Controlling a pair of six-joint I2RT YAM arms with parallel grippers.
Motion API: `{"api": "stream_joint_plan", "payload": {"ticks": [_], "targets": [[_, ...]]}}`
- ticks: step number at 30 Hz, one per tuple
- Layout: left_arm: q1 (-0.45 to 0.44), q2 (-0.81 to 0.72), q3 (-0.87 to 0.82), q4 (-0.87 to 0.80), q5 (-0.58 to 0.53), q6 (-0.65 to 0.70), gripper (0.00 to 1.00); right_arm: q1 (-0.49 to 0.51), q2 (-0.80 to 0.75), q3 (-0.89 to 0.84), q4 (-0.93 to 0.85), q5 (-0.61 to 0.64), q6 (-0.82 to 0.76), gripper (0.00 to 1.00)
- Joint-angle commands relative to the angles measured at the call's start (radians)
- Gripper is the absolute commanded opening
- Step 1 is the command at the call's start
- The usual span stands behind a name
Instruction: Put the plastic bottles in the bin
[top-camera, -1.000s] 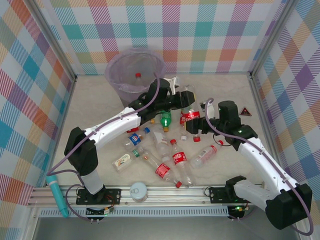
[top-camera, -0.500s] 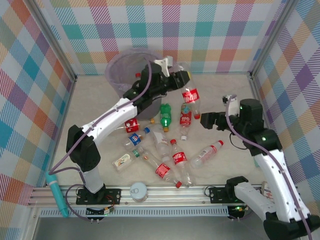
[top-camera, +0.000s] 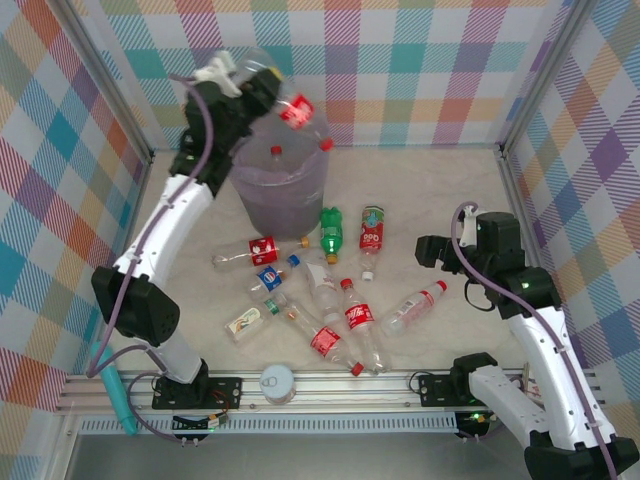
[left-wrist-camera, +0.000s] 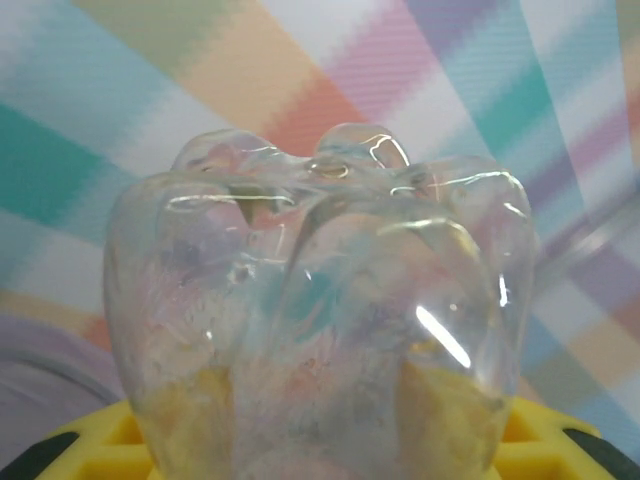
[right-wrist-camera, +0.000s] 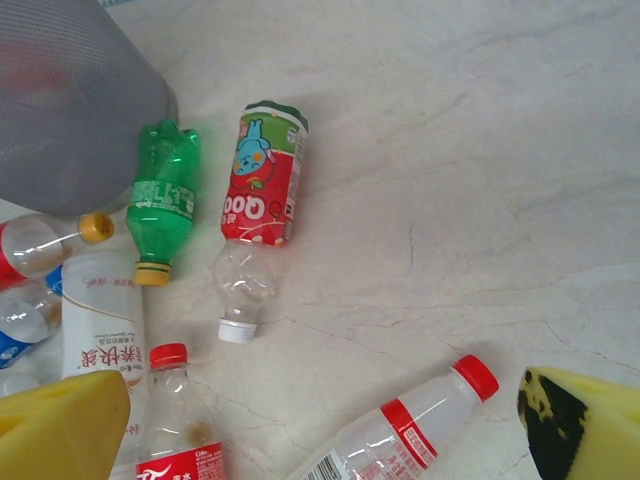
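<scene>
The left end effector (top-camera: 252, 84) is raised high over the bin (top-camera: 243, 178), closed on the base end of a clear red-labelled bottle (top-camera: 296, 110). The bottle's long axis slants down and to the right from the end effector, so its red cap hangs lowest, just above the bin's right rim. In the left wrist view the bottle's lobed bottom (left-wrist-camera: 320, 320) is seen end-on, gripped between the yellow fingers (left-wrist-camera: 85, 448). Another red-capped bottle (top-camera: 276, 151) lies inside the bin. The right end effector (top-camera: 428, 250) hovers well above the table (top-camera: 450, 180), its fingers spread wide. Before it lie a green bottle (right-wrist-camera: 163, 205) and a white-capped bottle (right-wrist-camera: 263, 190), side by side, caps toward the arms. Near the right arm lies a slim red-capped bottle (top-camera: 413, 308), cap pointing up and to the right.
</scene>
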Motion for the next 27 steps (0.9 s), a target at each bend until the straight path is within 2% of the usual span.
{"api": "stream_joint_plan", "payload": {"ticks": [1,4,10,13,19,27], "targets": [[0.095,-0.044,-0.007,0.075,0.033,-0.1,0.12,-0.005,-0.004,-0.009,-0.014,0.024,0.015,0.99],[0.155,-0.036,-0.034,0.101,0.039,-0.107,0.1,-0.006,0.001,-0.018,-0.015,0.032,0.012,0.99],[0.159,0.016,-0.004,-0.045,-0.037,0.136,0.06,-0.007,0.022,-0.007,-0.05,0.105,0.04,0.99],[0.141,0.031,-0.02,-0.069,-0.056,0.229,0.05,-0.008,0.022,-0.011,-0.063,0.144,0.049,1.0],[0.079,0.063,-0.024,-0.114,-0.065,0.367,0.04,-0.01,0.034,-0.028,-0.067,0.141,0.065,0.99],[0.02,0.087,-0.082,-0.144,-0.053,0.428,0.04,-0.02,0.062,-0.042,-0.083,0.166,0.11,0.99]]}}
